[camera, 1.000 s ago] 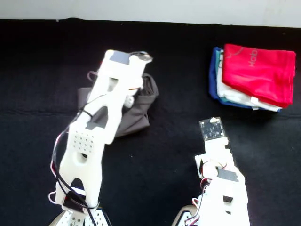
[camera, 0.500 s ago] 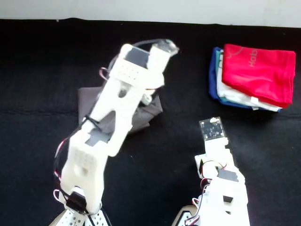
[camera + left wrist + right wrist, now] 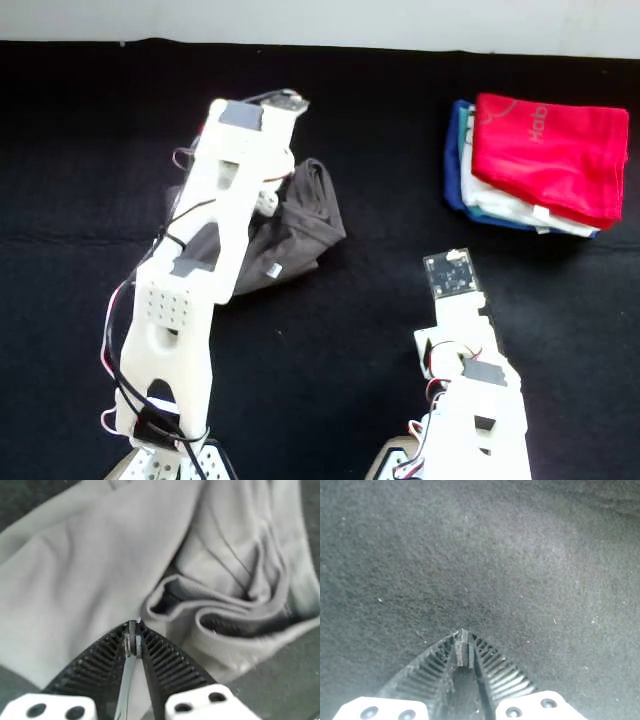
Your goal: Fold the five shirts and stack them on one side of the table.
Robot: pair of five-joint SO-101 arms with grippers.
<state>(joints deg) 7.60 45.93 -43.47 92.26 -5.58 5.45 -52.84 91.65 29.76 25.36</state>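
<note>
The left gripper [image 3: 131, 642] has its jaws together, tips pressed against the grey shirt [image 3: 85, 575]. Whether a ply is caught between them cannot be told. The shirt lies under and just ahead of that gripper, smooth on one side of the tips and bunched into a thick rumpled ridge on the other. From the high view the shirt [image 3: 300, 225] is a lopsided bundle that lies across the left arm's own line, reaching out from under the arm on both left and right, with a small white tag at the near side. The right gripper [image 3: 464, 652] is also closed and rests on bare table [image 3: 530, 555]. The stack [image 3: 540, 165], red on top, sits well ahead of it and well apart from the left gripper. As I judge it, the main risk is a weak or single-ply grip: a pull would then slip off, or drag the bundle and open it. Pressing the ridge in unflattened would leave a lump that sits badly on the stack.
</note>
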